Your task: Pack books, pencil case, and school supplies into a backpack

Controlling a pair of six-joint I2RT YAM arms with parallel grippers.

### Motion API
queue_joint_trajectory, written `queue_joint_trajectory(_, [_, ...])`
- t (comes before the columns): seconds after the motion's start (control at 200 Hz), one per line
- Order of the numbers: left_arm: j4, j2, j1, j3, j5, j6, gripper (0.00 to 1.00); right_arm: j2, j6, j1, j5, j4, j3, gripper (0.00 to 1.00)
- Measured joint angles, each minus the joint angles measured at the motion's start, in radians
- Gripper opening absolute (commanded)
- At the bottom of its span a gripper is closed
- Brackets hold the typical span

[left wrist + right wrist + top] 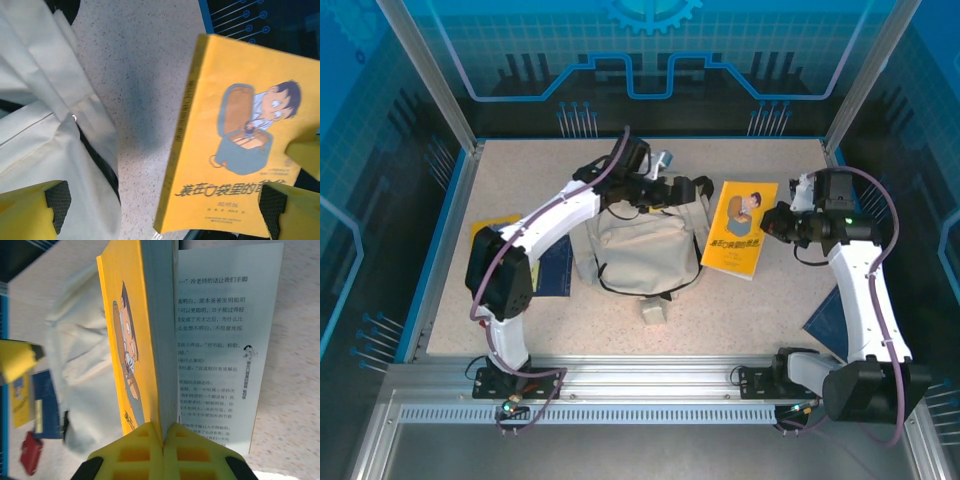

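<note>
The cream backpack lies mid-table with its beige tag toward the front. My left gripper hovers over the pack's far edge. It is open, its fingers wide apart over the table between the backpack and a yellow book. That yellow book is tilted up right of the pack, and my right gripper is shut on a thin part of it. One loose page hangs open. A second yellow book and a navy book lie at the left.
A small red object lies left of the backpack, near the navy book. Another dark blue flat item sits by the right arm's base. Blue walls and aluminium posts fence the table.
</note>
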Motion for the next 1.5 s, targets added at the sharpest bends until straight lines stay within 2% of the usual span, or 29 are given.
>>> queue_joint_trajectory(0.24, [0.180,-0.061,0.032,-0.216,0.143,-0.094,0.99,0.070,0.034,0.055,-0.197,0.067,0.029,0.00])
queue_joint_trajectory(0.4, [0.255,-0.061,0.034,-0.246,0.178,-0.151,0.98,0.161,0.084,0.121,-0.307,0.150,0.039,0.00])
queue_joint_trajectory(0.545, [0.340,-0.064,0.041,-0.261,0.207,-0.206,0.91,0.220,0.111,0.156,-0.364,0.199,0.053,0.00])
queue_joint_trajectory(0.69, [0.390,-0.096,0.063,-0.295,0.221,-0.253,0.71,0.251,0.120,0.157,-0.377,0.222,0.058,0.00])
queue_joint_trajectory(0.885, [0.440,-0.113,0.088,-0.316,0.229,-0.301,0.36,0.289,0.126,0.157,-0.397,0.246,0.062,0.00])
queue_joint_trajectory(0.94, [0.462,-0.113,0.092,-0.326,0.230,-0.327,0.27,0.299,0.129,0.156,-0.410,0.256,0.064,0.21])
queue_joint_trajectory(0.96, [0.469,-0.113,0.092,-0.329,0.230,-0.333,0.23,0.301,0.129,0.156,-0.412,0.257,0.064,0.26])
queue_joint_trajectory(0.975, [0.470,-0.113,0.093,-0.329,0.230,-0.339,0.21,0.302,0.131,0.156,-0.412,0.257,0.064,0.32])
queue_joint_trajectory(0.98, [0.474,-0.113,0.093,-0.330,0.231,-0.336,0.20,0.303,0.132,0.156,-0.412,0.257,0.064,0.37])
queue_joint_trajectory(0.985, [0.474,-0.113,0.093,-0.330,0.231,-0.336,0.20,0.303,0.136,0.156,-0.412,0.257,0.064,0.37])
queue_joint_trajectory(1.065, [0.494,-0.118,0.093,-0.337,0.228,-0.360,0.13,0.302,0.143,0.150,-0.403,0.262,0.064,0.73])
queue_joint_trajectory(1.095, [0.505,-0.124,0.095,-0.343,0.222,-0.366,0.10,0.296,0.155,0.148,-0.397,0.273,0.060,0.82])
queue_joint_trajectory(1.151, [0.521,-0.143,0.095,-0.361,0.204,-0.381,0.08,0.271,0.177,0.148,-0.392,0.307,0.031,0.93])
queue_joint_trajectory(1.216, [0.536,-0.175,0.102,-0.394,0.177,-0.391,0.08,0.224,0.216,0.148,-0.398,0.370,-0.025,1.00])
queue_joint_trajectory(1.361, [0.572,-0.243,0.142,-0.455,0.097,-0.442,0.08,0.111,0.356,0.168,-0.393,0.549,-0.180,1.00])
queue_joint_trajectory(1.501, [0.582,-0.311,0.177,-0.486,-0.024,-0.482,0.08,0.019,0.527,0.267,-0.325,0.715,-0.315,1.00])
